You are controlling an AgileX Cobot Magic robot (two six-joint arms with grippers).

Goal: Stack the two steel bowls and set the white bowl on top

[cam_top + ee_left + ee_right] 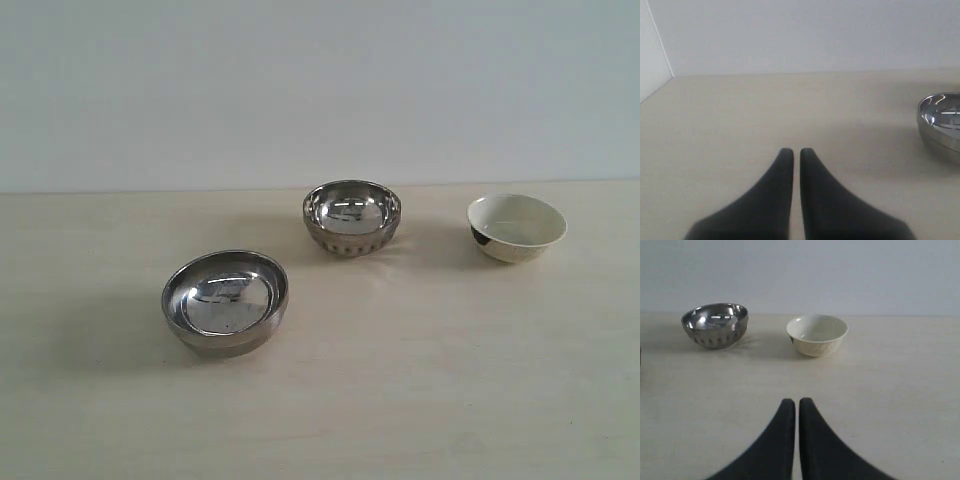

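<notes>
Waiting unstacked on a pale table (450,400), the smooth round steel bowl (225,300) sits well apart, front-left of the dimpled round steel bowl (352,217), the cream-white glossy bowl (516,227) on that bowl's right, while the left gripper (796,152) and the right gripper (797,402) hang empty, jaws nearly closed.

Plain silver smooth steel bowl (225,300), dimple-patterned steel bowl (352,217), cream white bowl (516,227) with dark patch

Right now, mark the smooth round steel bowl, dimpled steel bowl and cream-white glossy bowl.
smooth steel bowl (228,302): exterior view, floor.
dimpled steel bowl (352,214): exterior view, floor.
cream-white bowl (515,225): exterior view, floor.
</notes>
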